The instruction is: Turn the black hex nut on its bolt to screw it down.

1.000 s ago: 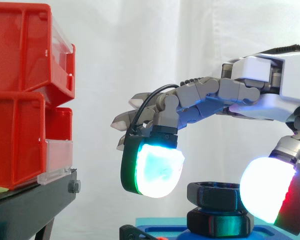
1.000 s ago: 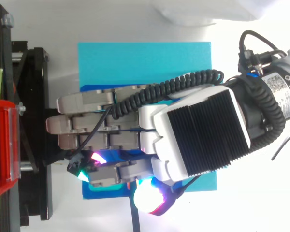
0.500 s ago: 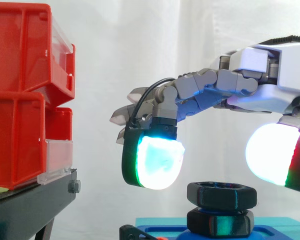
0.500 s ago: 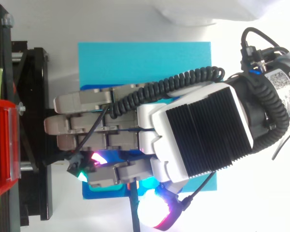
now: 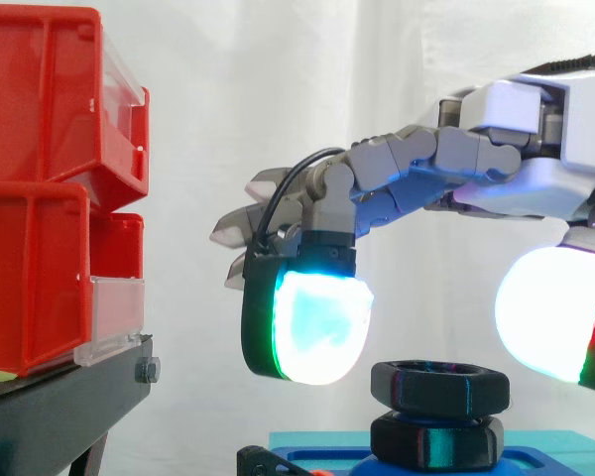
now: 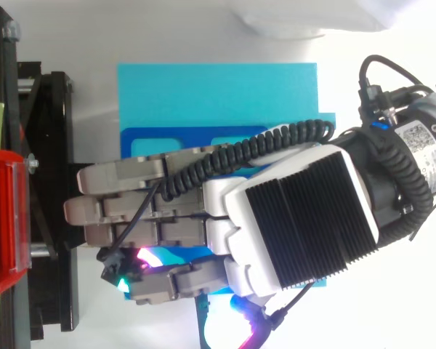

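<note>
Fingers [image 5: 307, 317] are spread wide and hold nothing, a glowing pad on each side of the nut [image 5: 438, 385] over the blue block [image 6: 203, 94], so they might close too high and slip over its top, since the hand [image 6: 298, 218] hangs flat above it, reaching toward the red bins [image 5: 40, 178].

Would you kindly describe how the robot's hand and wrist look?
The hand has a white shell, a black ribbed plate on its back and grey segmented fingers. Its thick pads glow white-cyan, rimmed green and red, in black housings. The wrist is black with a white printed label.
</note>
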